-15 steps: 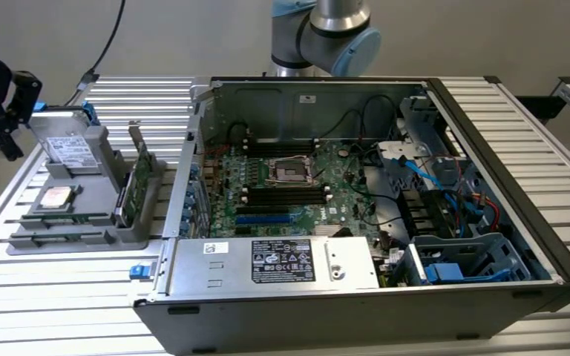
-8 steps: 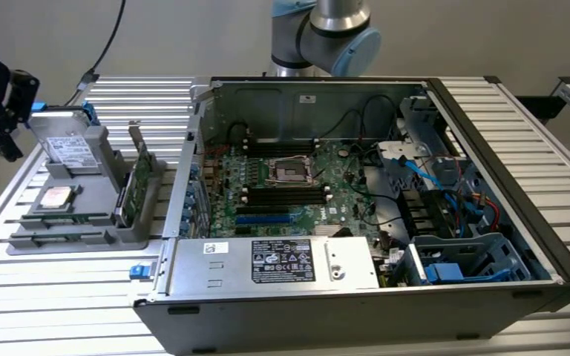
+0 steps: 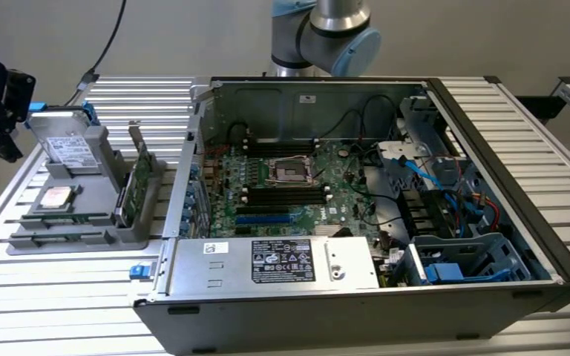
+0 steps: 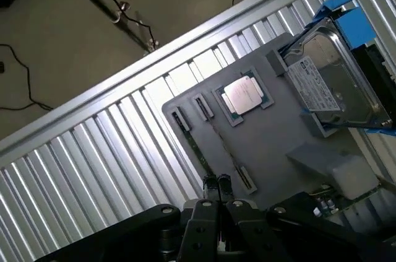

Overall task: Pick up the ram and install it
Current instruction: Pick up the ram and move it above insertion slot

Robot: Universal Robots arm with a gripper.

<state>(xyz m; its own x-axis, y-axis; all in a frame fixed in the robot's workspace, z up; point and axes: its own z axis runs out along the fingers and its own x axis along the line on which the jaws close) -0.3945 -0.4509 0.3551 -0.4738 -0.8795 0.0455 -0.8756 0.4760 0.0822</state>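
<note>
The ram (image 4: pixel 197 147) is a thin green stick standing on edge in a slot of the grey parts tray (image 4: pixel 278 141). In the exterior view the ram (image 3: pixel 65 219) lies near the front of that tray (image 3: pixel 116 239), to the left of the open computer case. My gripper (image 4: pixel 218 205) is shut with nothing between its fingers, and the ram's near end shows just beyond the fingertips. In the exterior view my gripper (image 3: pixel 3 144) hangs above and to the left of the tray, apart from it. The motherboard's dark memory slots (image 3: pixel 283 195) lie inside the case.
The tray also holds a silver processor chip (image 4: pixel 244 96), a hard drive with blue clips (image 4: pixel 334 82) and a taller green card with a metal bracket (image 3: pixel 136 178). The case (image 3: pixel 364 222) holds a power supply (image 3: pixel 275 261), cables and blue drive cages. Ribbed aluminium table (image 3: pixel 47 311) runs all around.
</note>
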